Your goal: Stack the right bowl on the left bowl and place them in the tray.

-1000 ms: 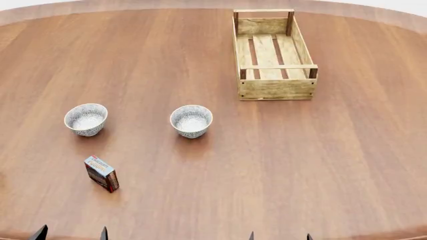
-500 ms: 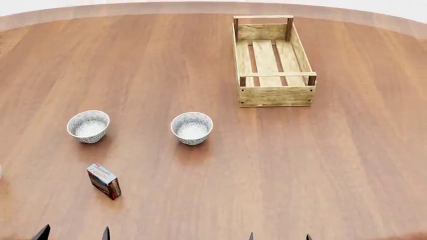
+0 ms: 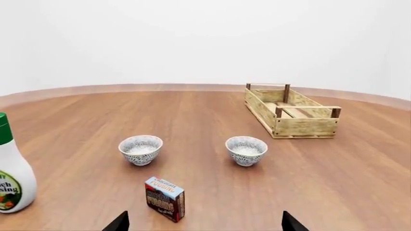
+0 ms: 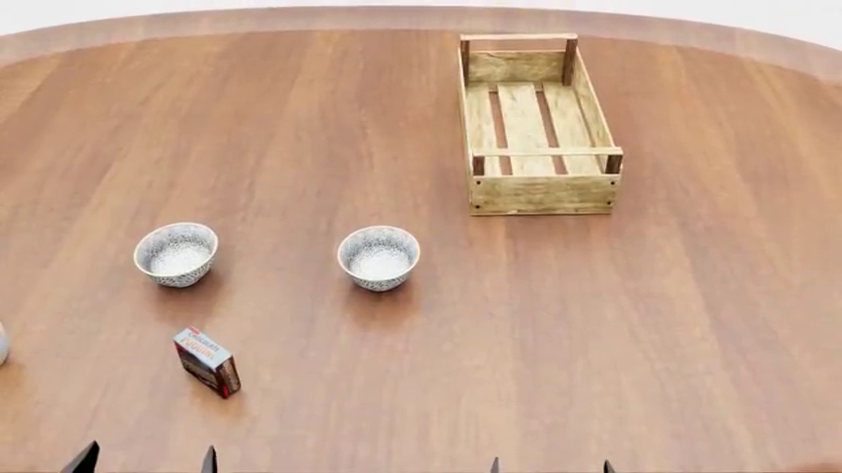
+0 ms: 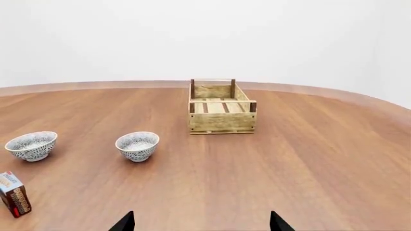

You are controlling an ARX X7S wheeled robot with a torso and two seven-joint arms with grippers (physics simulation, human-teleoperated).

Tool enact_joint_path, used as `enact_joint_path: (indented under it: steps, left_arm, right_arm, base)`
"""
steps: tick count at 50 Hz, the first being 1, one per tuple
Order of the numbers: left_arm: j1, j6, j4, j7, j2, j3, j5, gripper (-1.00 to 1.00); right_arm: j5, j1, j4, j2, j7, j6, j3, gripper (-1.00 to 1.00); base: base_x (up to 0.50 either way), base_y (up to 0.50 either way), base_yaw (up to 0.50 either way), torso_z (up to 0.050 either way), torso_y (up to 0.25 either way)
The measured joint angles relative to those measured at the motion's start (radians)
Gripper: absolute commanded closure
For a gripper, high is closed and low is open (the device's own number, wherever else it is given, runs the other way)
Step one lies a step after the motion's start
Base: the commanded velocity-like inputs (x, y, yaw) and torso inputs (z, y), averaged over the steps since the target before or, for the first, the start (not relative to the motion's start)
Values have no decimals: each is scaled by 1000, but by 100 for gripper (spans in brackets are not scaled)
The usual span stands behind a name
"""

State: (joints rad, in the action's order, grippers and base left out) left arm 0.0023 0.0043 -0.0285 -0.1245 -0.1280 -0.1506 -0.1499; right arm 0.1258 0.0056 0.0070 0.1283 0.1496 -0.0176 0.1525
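Two white bowls with a dark speckled pattern stand upright and apart on the round wooden table. The left bowl (image 4: 175, 253) also shows in the left wrist view (image 3: 140, 149) and the right wrist view (image 5: 31, 146). The right bowl (image 4: 379, 258) shows there too (image 3: 247, 150) (image 5: 136, 146). The pale wooden tray (image 4: 537, 123) stands empty at the far right (image 3: 292, 116) (image 5: 222, 112). My left gripper (image 4: 145, 460) and right gripper (image 4: 550, 464) are open and empty at the near table edge, well short of the bowls; only their dark fingertips show.
A small red and blue box (image 4: 207, 362) stands near the left bowl, in front of my left gripper (image 3: 165, 198). A white bottle with a green cap (image 3: 9, 175) stands at the table's left, barely showing in the head view (image 4: 3, 345).
The head view has shifted: the bowls, box and tray all sit lower in the picture than a second ago, and the bottle's edge has come into view. Nothing on the table moved.
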Motion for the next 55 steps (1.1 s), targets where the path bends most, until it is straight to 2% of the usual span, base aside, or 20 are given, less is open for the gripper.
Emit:
enact_joint_path:
  steps: [11,31,49,55]
  left_arm:
    - [20,34,-59,-42,-10,-2,18,-100]
    - [108,203,-266,-142,-32,1,118,-100]
    - [131,278,-312,-178,-47,-5,131,-100]
    - [132,285,-315,-185,-54,-7,128,-100]
  right_arm:
    - [8,-21,-53,11,18,-50,0,-100]
    - [-24,-101,-207,32,66,-331,-19,-100]
    - [-55,-130,-234,48,94,-460,-21,-100]
    - [-40,-133,-237,52,96,-471,-16,-100]
  base:
    - [0,0,0,4,-1]
    - [0,0,0,0,0]
    - [0,-1,0,0,0]
    - [0,-460,0,0,0]
